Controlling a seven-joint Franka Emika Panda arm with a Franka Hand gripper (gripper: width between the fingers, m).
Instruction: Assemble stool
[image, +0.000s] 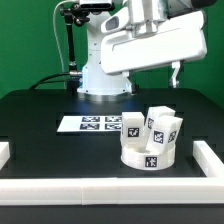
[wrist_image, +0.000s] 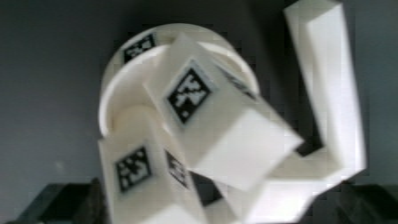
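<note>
The stool (image: 150, 140) stands on the black table near the exterior view's right. Its round white seat (image: 147, 155) lies flat with three blocky tagged legs (image: 158, 125) standing up from it. My gripper (image: 176, 74) hangs high above the stool, open and holding nothing. In the wrist view the stool (wrist_image: 187, 120) fills the middle, seen from above. Its tagged legs (wrist_image: 196, 88) point toward the camera, and the seat's rim (wrist_image: 118, 105) curves behind them. The dark fingertips (wrist_image: 71, 205) show only at the picture's edge, wide apart on either side of the stool, touching nothing.
The marker board (image: 95, 124) lies flat behind the stool, toward the robot's base (image: 100, 80). White border rails run along the table's front (image: 110, 187), its left (image: 6, 152) and its right (image: 210, 158). One rail (wrist_image: 329, 90) lies close beside the stool in the wrist view.
</note>
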